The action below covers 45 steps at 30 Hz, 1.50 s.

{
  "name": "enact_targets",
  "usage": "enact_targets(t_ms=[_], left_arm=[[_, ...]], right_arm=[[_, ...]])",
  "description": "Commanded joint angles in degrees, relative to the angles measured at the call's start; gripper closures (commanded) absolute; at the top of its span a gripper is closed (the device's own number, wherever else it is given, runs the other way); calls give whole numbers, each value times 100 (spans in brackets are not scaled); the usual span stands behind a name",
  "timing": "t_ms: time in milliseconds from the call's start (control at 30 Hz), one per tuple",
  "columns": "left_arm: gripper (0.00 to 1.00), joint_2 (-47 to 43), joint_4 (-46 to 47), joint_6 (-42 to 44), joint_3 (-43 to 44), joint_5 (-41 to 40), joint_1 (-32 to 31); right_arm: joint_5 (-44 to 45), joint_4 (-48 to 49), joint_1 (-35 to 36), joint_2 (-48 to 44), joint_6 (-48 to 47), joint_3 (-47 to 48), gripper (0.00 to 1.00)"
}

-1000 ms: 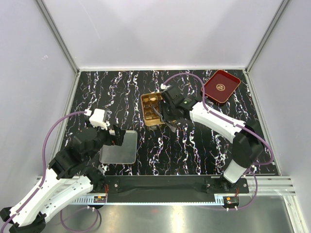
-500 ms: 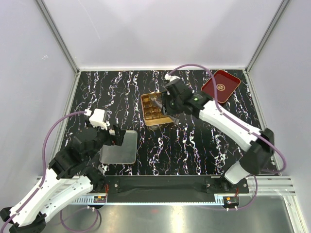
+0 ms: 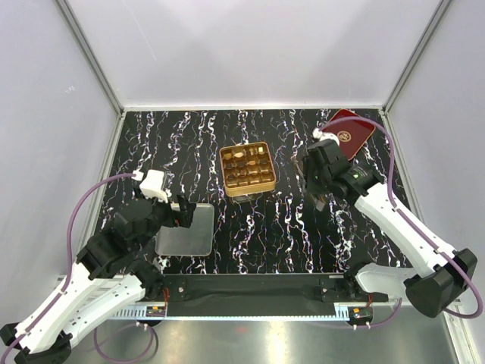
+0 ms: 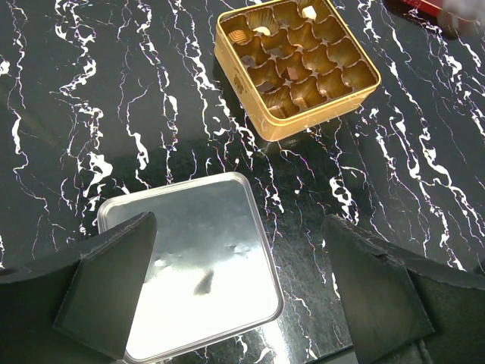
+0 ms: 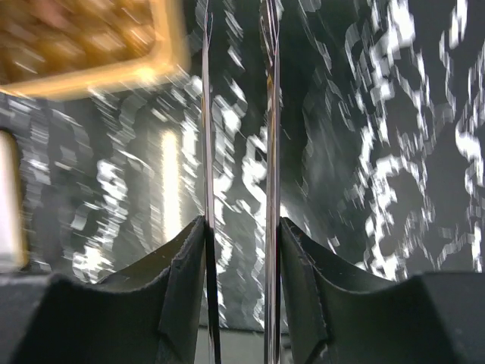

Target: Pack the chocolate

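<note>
The gold tin (image 3: 247, 168) with a 4x4 grid lies at the table's middle and holds several small brown and tan chocolate pieces (image 3: 239, 161). The left wrist view shows the tin (image 4: 261, 125) with chocolate (image 4: 292, 63) in its cells. My right gripper (image 3: 322, 199) is right of the tin, apart from it, and shut on thin metal tweezers (image 5: 269, 114). The right wrist view is blurred, with the tin (image 5: 114, 76) at the upper left. My left gripper (image 3: 182, 214) is open and empty above a silver lid (image 3: 186, 230).
The dark red square tray (image 3: 350, 135) sits at the back right, partly behind the right arm. The silver lid (image 4: 189, 265) lies flat at the front left, below the left fingers (image 4: 114, 288). White walls enclose the black marbled table (image 3: 288, 235).
My right gripper, with the tweezers, has swung from over the tin to the right, and the whole tin now shows. The left arm has not moved.
</note>
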Motion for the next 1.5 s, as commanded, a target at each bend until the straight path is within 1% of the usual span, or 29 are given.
enact_targets(t_ms=[0,133,233,367,433,567,700,767,1000,1133,1267,1400,1433,1467], left_arm=[[1,-22,235,-4,55,-56,-32],[1,-4,235,4,46,-47,-32],[1,31,235,4,37,-47,-32],[1,75,200,-4,81,-47,-32],[1,31,200,-13,73,-64,-32],[1,-83,235,-4,37,-73,-32],[1,-75,253,13,46,14,-32],[1,-57,253,13,64,32,-32],[1,-162,279,22,46,58,-32],[1,-162,270,22,46,67,-32],[1,-171,279,22,46,76,-32],[1,-171,279,22,37,76,-32],[1,-162,279,22,46,76,-32],[1,-162,288,22,46,85,-32]], right_arm=[[-79,-114,-165,-217,216,-477,53],[-53,-184,-165,-322,479,-1074,53],[-114,-9,-165,-489,602,-1478,53],[-299,53,-165,-534,1137,-1559,53],[-560,332,-165,-534,1418,-1830,52],[-589,405,-165,-367,1815,-2139,52],[-720,633,-148,-384,2140,-2464,48],[-651,677,-139,-384,2263,-2622,46],[-642,932,-130,-25,2317,-2956,40],[-475,1142,-60,239,2194,-3018,36],[-370,1275,45,564,1957,-2913,32],[-27,1248,256,890,1781,-2685,28],[17,1249,291,995,1763,-2667,26],[44,1266,326,1039,1737,-2640,22]])
